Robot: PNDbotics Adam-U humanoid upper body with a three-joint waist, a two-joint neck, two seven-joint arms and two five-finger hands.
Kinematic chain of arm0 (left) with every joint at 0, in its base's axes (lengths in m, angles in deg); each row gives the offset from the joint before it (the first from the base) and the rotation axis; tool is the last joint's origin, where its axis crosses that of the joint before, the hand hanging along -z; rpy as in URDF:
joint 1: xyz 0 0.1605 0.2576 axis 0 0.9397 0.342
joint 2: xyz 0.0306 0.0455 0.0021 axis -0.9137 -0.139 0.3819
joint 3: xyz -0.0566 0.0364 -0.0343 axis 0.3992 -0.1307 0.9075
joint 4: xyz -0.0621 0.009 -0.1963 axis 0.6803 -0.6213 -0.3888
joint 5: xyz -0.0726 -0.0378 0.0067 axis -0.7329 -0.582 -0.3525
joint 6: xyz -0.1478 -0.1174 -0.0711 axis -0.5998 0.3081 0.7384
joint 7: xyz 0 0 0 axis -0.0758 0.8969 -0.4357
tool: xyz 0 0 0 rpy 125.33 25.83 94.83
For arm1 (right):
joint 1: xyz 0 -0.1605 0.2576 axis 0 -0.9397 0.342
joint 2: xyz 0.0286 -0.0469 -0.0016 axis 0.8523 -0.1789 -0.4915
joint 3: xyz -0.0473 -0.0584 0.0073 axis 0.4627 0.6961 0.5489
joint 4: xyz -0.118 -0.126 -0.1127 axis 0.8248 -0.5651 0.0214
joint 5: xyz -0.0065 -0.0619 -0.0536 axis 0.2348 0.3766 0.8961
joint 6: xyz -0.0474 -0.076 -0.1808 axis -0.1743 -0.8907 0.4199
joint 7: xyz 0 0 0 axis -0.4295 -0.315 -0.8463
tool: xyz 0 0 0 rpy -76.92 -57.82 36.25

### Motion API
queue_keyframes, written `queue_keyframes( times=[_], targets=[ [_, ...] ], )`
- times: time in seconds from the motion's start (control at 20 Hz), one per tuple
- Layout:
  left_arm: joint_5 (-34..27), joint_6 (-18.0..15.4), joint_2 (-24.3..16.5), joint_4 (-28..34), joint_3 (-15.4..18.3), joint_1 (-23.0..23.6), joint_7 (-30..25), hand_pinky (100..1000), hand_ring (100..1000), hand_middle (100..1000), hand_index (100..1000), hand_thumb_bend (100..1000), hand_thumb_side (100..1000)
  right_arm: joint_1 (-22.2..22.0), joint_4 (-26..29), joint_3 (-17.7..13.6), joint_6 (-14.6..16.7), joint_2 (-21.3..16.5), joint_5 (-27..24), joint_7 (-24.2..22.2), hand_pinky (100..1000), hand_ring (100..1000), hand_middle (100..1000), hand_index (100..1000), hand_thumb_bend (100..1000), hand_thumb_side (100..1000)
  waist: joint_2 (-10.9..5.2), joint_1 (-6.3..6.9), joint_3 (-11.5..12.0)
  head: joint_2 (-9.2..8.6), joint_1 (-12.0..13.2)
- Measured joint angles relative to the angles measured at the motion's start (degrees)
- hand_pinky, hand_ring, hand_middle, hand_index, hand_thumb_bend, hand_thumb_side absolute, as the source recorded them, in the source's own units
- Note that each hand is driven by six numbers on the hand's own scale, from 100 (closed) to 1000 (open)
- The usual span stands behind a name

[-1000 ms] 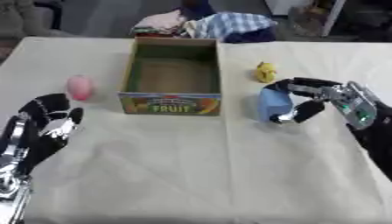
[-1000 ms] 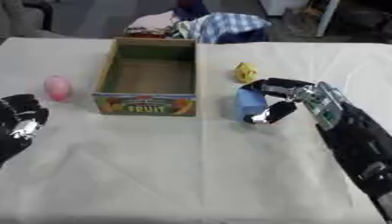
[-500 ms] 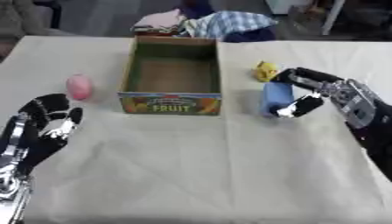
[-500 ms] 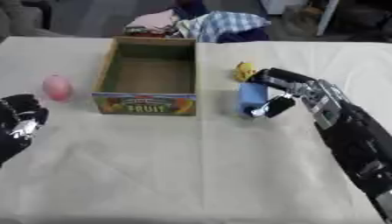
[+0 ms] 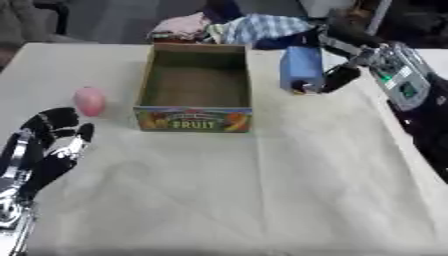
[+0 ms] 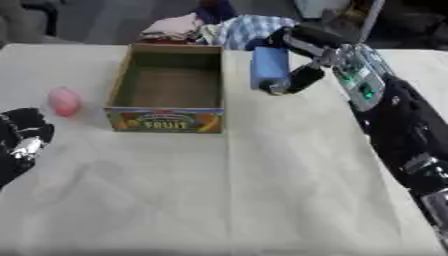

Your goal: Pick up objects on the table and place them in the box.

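Note:
My right hand (image 5: 343,75) is shut on a blue block-shaped object (image 5: 302,67) and holds it in the air, just right of the box's far right corner. The open cardboard fruit box (image 5: 194,119) stands in the middle of the table, and its inside looks bare. A pink rounded object (image 5: 88,100) lies on the cloth to the left of the box. My left hand (image 5: 48,145) rests open at the lower left, fingers up, short of the pink object. The small yellow object seen earlier does not show now.
A pile of clothes (image 5: 254,27) lies beyond the table's far edge, behind the box. The white tablecloth (image 5: 262,190) stretches in front of the box toward me.
My right hand has lifted the blue object off the table and carried it up and left, toward the box. The left hand has stayed where it was.

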Motion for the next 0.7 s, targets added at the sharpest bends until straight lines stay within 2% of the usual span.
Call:
queue_keyframes(
  times=[0.5, 0.7],
  targets=[
    [-0.27, -0.12, 0.06, 0.01, -1.41, -1.23, -1.39, 752, 748, 662, 753, 429, 346, 5.62, -10.86, -6.21, -2.10, 14.77, 14.13, 5.06, 670, 645, 416, 659, 342, 258, 0.14, 0.61, 3.30, 0.00, -2.39],
    [-0.41, -0.13, 0.08, 0.02, -1.83, -1.91, -1.87, 752, 748, 662, 753, 429, 349, 6.36, -13.85, -8.87, -3.77, 19.01, 20.19, 8.16, 673, 652, 453, 697, 339, 273, 0.62, 0.61, 4.88, 0.00, -3.52]
  ],
)
